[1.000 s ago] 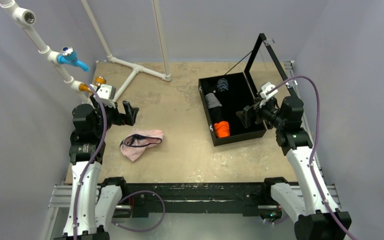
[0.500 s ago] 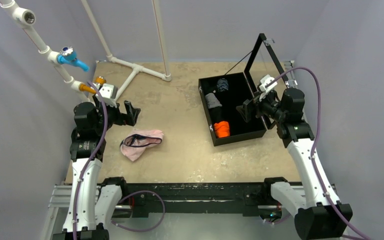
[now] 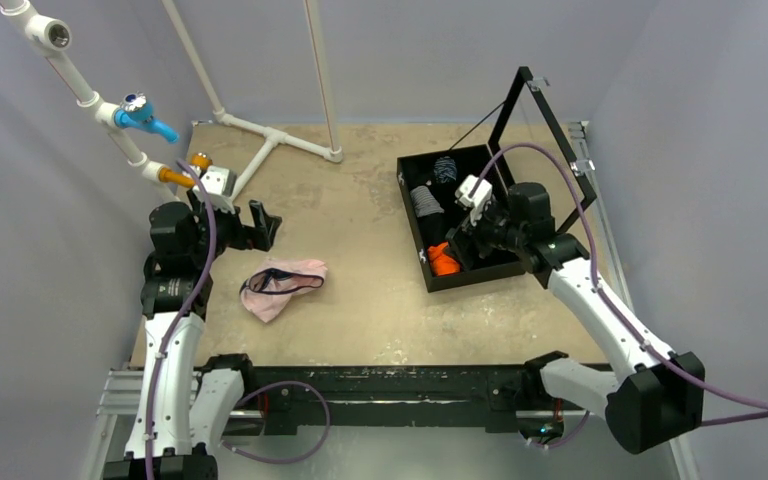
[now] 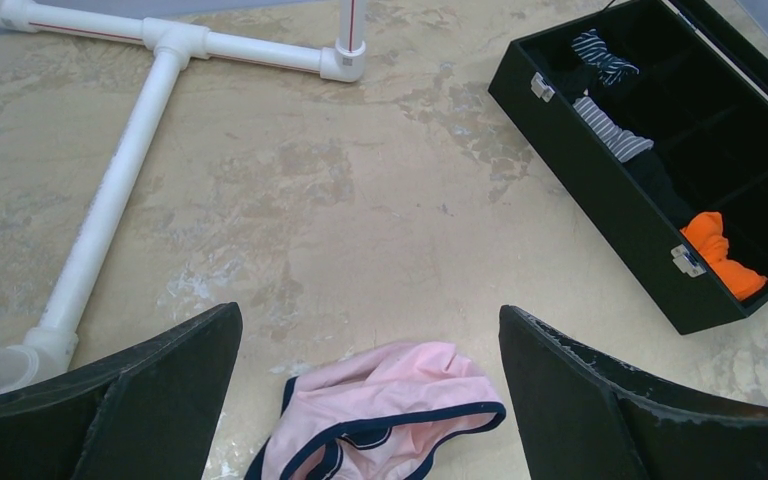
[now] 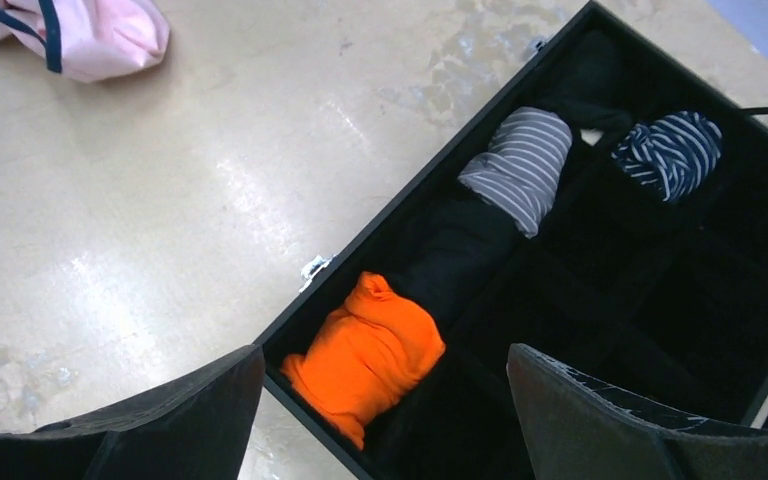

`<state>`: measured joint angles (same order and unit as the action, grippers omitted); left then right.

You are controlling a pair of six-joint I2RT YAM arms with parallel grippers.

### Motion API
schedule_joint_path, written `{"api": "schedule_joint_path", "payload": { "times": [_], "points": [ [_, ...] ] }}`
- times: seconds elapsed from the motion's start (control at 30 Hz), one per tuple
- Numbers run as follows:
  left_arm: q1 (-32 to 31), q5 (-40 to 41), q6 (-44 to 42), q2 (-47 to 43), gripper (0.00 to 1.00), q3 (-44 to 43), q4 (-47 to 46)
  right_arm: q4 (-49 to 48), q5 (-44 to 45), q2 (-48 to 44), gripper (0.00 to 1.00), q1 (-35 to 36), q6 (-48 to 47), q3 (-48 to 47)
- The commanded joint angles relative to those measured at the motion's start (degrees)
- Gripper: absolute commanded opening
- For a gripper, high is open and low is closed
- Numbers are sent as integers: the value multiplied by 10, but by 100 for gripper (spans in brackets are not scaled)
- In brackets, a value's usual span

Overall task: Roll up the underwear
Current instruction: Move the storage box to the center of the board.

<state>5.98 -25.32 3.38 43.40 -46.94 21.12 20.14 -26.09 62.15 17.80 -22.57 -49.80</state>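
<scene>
The left gripper (image 3: 263, 224) stands wide with nothing between its jaws. It hangs above the table (image 3: 370, 310) well to the left of the black box (image 3: 480, 272). In its wrist view the underwear (image 4: 390, 400) shows low between the two fingers, lying below the gripper and not touched by it. The right gripper (image 5: 385, 352) is also spread wide and empty. It hovers over the box's near left corner, above the orange rolled cloth (image 5: 370, 350). The grey-striped roll (image 5: 520, 165) and a navy-striped roll (image 5: 670, 150) sit in compartments further back in the box. The underwear lies on the bare table well left of the box, outside it, as a loose crumpled heap with its navy trim twisted across the top. It is neither spread flat nor rolled. Judged from this, the step in hand is the approach, and no rolling has begun. The next move calls for the right gripper to descend into the box near the orange roll.
</scene>
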Motion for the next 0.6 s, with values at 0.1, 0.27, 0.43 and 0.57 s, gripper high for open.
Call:
{"api": "schedule_joint_path", "payload": {
  "times": [0.1,0.27,0.43,0.57],
  "points": [
    [1,-4,-6,4,100,3,-14,-10,49,38,85,66,-17,7],
    [1,-6,-5,14,100,1,-13,-41,77,67,76,104,9,11],
    [2,-2,-6,8,100,2,-13,-58,105,101,67,135,24,11],
    [2,2,-7,7,100,1,-12,-62,139,136,61,158,27,10]
  ]
}}
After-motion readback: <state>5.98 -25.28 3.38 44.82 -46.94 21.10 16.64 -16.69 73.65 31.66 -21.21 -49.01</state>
